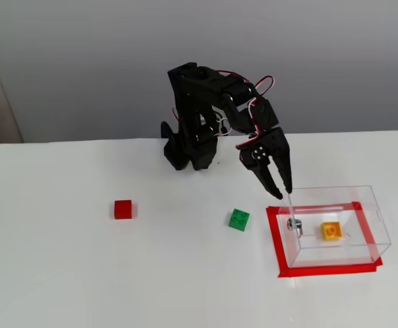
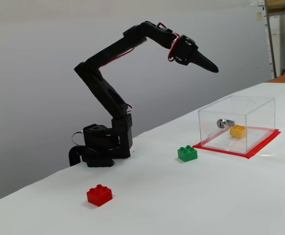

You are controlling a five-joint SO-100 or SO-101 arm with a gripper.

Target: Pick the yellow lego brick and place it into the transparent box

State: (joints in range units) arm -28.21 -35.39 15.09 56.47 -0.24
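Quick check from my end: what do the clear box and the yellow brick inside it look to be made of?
The clear rectangular box looks like thin rigid plastic, possibly acrylic: fully see-through walls with bright glossy edges, and a small shiny metal-looking fitting on one wall. The small yellow-orange studded brick inside it looks like moulded hard plastic with a smooth, uniformly coloured surface and raised studs.

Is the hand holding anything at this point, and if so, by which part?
Nothing is held. The hand is raised in the air, empty, and the yellow lego brick lies inside the transparent box.
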